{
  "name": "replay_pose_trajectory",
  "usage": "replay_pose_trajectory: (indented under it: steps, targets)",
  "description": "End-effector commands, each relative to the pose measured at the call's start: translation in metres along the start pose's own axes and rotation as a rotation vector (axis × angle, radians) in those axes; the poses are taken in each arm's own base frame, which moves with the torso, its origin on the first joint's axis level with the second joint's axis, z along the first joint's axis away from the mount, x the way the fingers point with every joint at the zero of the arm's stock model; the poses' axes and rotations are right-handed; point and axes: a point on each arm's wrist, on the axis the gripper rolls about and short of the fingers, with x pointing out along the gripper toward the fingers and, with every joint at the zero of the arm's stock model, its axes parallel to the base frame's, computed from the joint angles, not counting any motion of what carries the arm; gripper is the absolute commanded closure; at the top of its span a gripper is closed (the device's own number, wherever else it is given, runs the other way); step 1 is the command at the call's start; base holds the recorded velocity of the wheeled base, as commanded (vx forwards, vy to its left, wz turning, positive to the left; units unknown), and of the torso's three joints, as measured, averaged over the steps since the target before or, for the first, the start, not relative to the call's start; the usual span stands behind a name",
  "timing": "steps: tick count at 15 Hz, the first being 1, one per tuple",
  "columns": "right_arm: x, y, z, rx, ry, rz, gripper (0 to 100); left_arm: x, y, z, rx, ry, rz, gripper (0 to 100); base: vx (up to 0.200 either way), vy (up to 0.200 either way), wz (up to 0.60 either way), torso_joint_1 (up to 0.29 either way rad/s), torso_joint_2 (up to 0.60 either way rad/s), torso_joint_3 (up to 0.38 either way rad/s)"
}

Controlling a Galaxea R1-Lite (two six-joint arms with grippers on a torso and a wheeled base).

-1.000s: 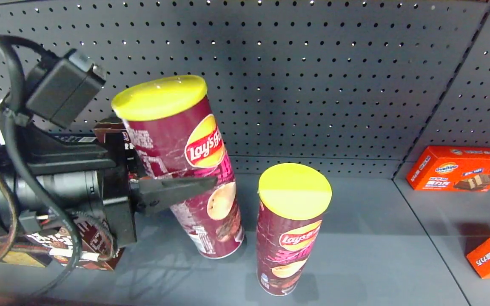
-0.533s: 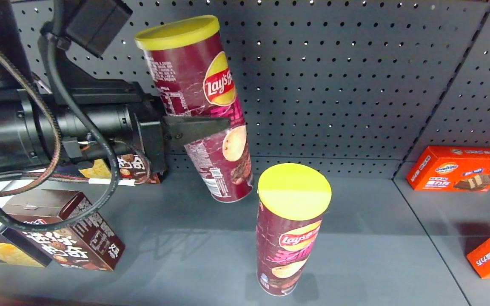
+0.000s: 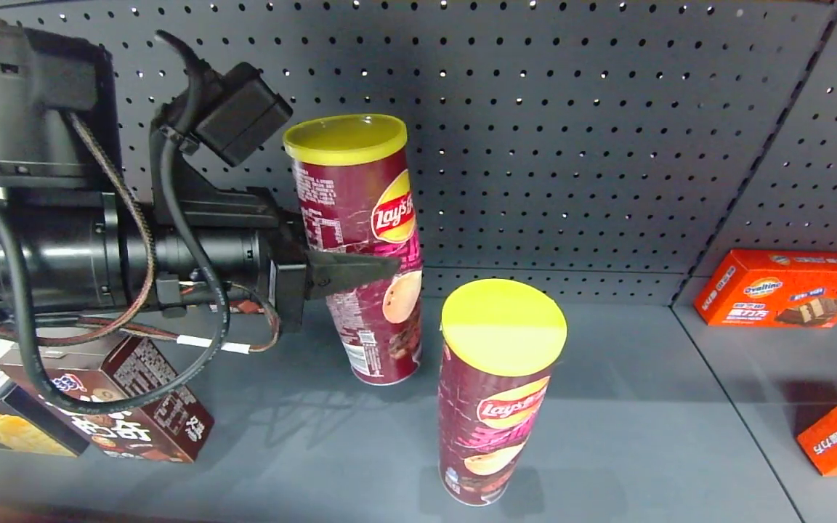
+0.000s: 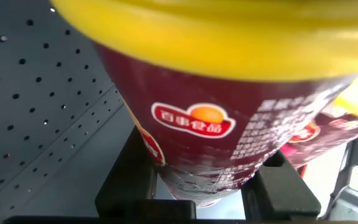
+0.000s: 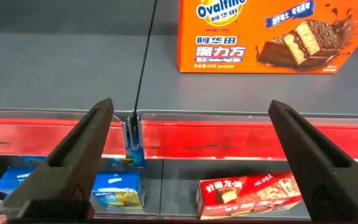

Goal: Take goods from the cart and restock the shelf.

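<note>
Head: left gripper [image 3: 364, 267] was clamped mid-height on a chip can [image 3: 357, 211], slightly tilted, at the back of the shelf [image 3: 644, 436] by the pegboard [image 3: 571, 145]; couldn't tell if its base touched. Second can [image 3: 495, 428] stood upright just in front. Left wrist: can [image 4: 229, 143] sat between both fingers [image 4: 129, 186]. Right wrist: right gripper [image 5: 194, 155] gaped wide, empty, facing an orange box [image 5: 260, 37].

**Spread right gripper [image 5: 190, 104] faced the grey shelf [image 5: 61, 56]**

Its 2 dark fingers [image 5: 67, 162] stood wide apart in the foreground, nothing between them. Beyond them, 1 orange box [image 5: 260, 34] lay on the shelf. Below the red edge strip [image 5: 229, 137] at mid-frame, blue packs [image 5: 114, 190] and a red box [image 5: 247, 193] sat on a lower level.
</note>
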Motion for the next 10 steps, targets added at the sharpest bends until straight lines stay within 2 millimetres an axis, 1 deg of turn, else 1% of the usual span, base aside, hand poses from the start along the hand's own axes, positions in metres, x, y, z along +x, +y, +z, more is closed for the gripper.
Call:
replay_pose_trajectory:
  steps: [1, 3, 7, 10]
  targets:
    - [0.0, 0.0, 0.0, 0.0, 0.001, 0.0, 0, 0.019, 0.011, -0.014, 0.03, 0.049, 0.0, 100, 0.0, 0.0, 0.0, 0.0, 0.0, 0.0]
    - [0.0, 0.0, 0.0, 0.0, 0.001, 0.0, 0, 0.031, 0.018, -0.022, 0.042, 0.073, -0.001, 100, 0.0, 0.0, 0.0, 0.0, 0.0, 0.0]
    - [0.0, 0.0, 0.0, 0.0, 0.001, 0.0, 0, 0.056, 0.031, -0.022, 0.063, 0.03, 0.008, 100, 0.0, 0.0, 0.0, 0.0, 0.0, 0.0]
    - [0.0, 0.0, 0.0, 0.0, -0.001, 0.0, 0, 0.072, 0.037, -0.023, 0.059, 0.029, 0.0, 100, 0.0, 0.0, 0.0, 0.0, 0.0, 0.0]
